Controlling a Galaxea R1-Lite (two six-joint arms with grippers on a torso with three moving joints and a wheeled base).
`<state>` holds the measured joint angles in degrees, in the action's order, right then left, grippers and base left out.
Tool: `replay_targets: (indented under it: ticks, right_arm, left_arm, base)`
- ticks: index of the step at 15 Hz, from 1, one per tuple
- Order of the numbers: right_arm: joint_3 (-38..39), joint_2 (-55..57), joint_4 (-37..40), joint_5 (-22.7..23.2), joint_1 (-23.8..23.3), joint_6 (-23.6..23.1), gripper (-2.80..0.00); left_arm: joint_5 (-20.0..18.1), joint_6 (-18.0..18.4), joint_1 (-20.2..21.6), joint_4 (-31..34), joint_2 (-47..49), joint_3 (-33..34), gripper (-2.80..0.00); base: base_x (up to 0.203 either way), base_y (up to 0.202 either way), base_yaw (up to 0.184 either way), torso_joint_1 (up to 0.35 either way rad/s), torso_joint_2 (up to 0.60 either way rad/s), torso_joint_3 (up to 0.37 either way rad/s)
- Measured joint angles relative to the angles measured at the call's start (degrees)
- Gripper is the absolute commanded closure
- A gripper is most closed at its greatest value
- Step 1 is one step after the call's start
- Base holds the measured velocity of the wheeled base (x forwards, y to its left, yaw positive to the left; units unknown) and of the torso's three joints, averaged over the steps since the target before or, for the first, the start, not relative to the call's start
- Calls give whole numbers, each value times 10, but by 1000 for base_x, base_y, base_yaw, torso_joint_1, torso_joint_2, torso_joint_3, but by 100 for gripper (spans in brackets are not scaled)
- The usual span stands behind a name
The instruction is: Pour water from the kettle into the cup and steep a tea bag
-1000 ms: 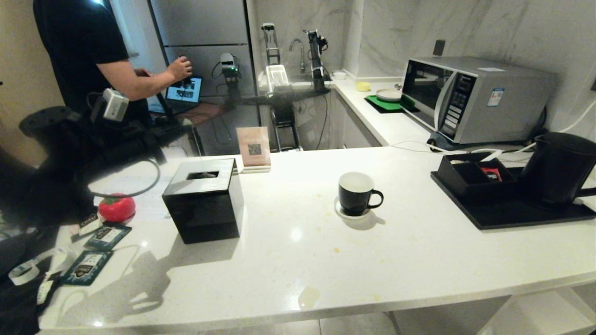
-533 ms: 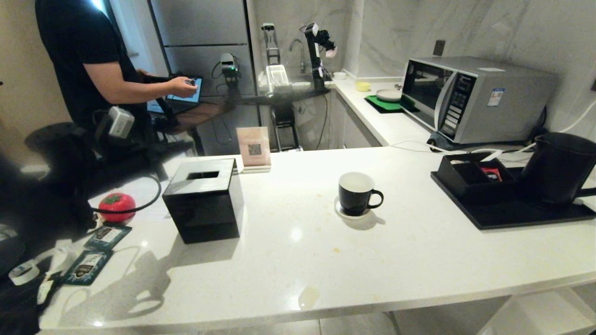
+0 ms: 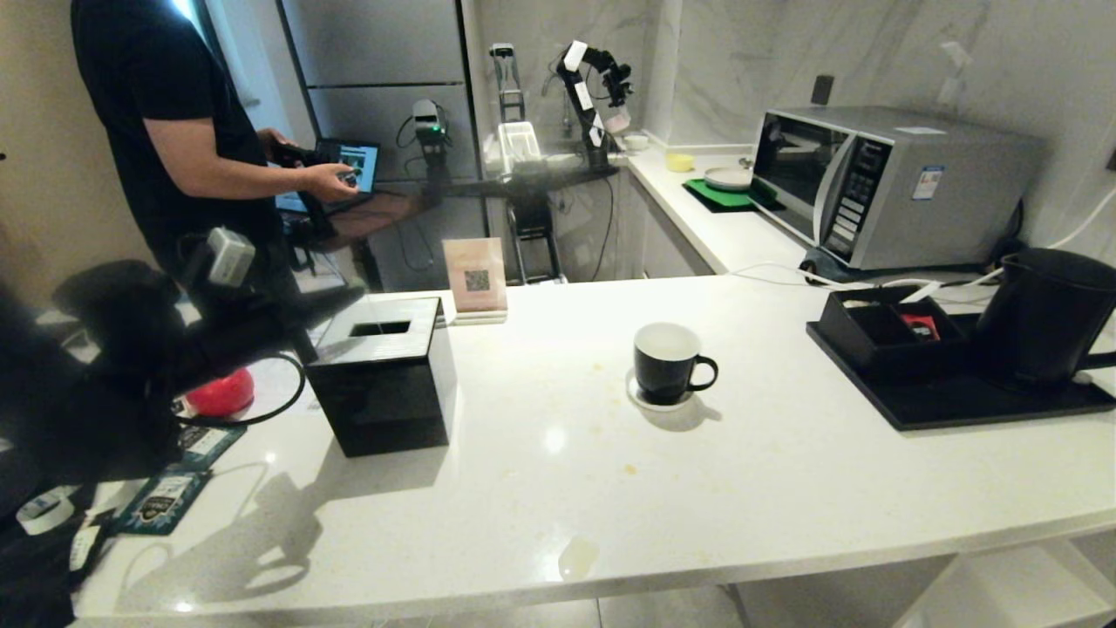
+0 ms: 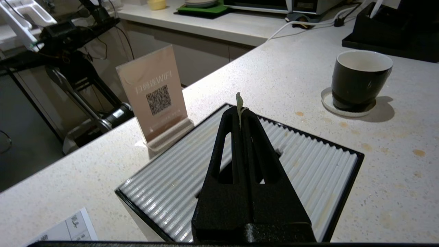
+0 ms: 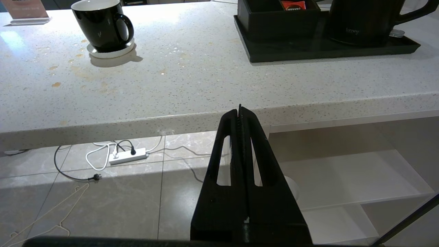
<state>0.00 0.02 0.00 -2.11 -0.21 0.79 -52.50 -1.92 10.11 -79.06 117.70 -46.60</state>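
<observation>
Centrally on the white counter [image 3: 785, 488] stands the cup [image 3: 666, 362], a black mug with a white inside, upright on its small white saucer [image 3: 649, 401] with the loop handle turned to the right. Well to its right, at the counter's far right end, the matte-black kettle [image 3: 1046, 314] sits on a black tray [image 3: 959, 401] beside a black compartment box [image 3: 881, 331] holding a red sachet. Of the tea bag only the pale green tag [image 4: 239, 103] shows: it sticks up between the tips of the left end effector [image 4: 240, 115], whose fingers are pressed together on it; the mesh bag itself cannot be seen. That end effector hangs over the ribbed top of the black tissue box [image 3: 384, 375], which stands left of the cup, and in the head view the left arm is a dark mass at the far left. Behind the tissue box a small QR-code sign [image 3: 475, 279] stands at the counter's far edge. Near the left edge lie a red tomato-shaped object [image 3: 218, 392] and dark teal printed sachets [image 3: 161, 501]. The right end effector [image 5: 240, 113] has its fingers pressed together on nothing and sits above counter height just past the counter's near edge, over the tiled floor. On the far side counter sits a microwave [image 3: 872, 183]. A person in a black shirt [image 3: 166, 113] stands at far left, hands at a laptop [image 3: 344, 170].
</observation>
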Motion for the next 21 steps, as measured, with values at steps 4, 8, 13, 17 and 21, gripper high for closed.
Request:
replay_targets:
  ticks: [4, 8, 13, 17, 21]
  right_arm:
    - [0, 0, 0, 0, 0, 0, 0]
    - [0, 0, 0, 0, 0, 0, 0]
    - [0, 0, 0, 0, 0, 0, 0]
    - [0, 0, 0, 0, 0, 0, 0]
    - [0, 0, 0, 0, 0, 0, 0]
  left_arm:
    - [0, 0, 0, -1, 4, 6, 0]
    - [1, 0, -1, -1, 4, 6, 0]
    - [1, 0, -2, -1, 4, 7, -280]
    - [1, 0, -1, -1, 4, 7, -280]
    - [-1, 0, -1, -9, 3, 5, -280]
  base:
    - [0, 0, 0, 0, 0, 0]
    - [0, 0, 0, 0, 0, 0]
    - [0, 0, 0, 0, 0, 0]
    - [0, 0, 0, 0, 0, 0]
    - [0, 0, 0, 0, 0, 0]
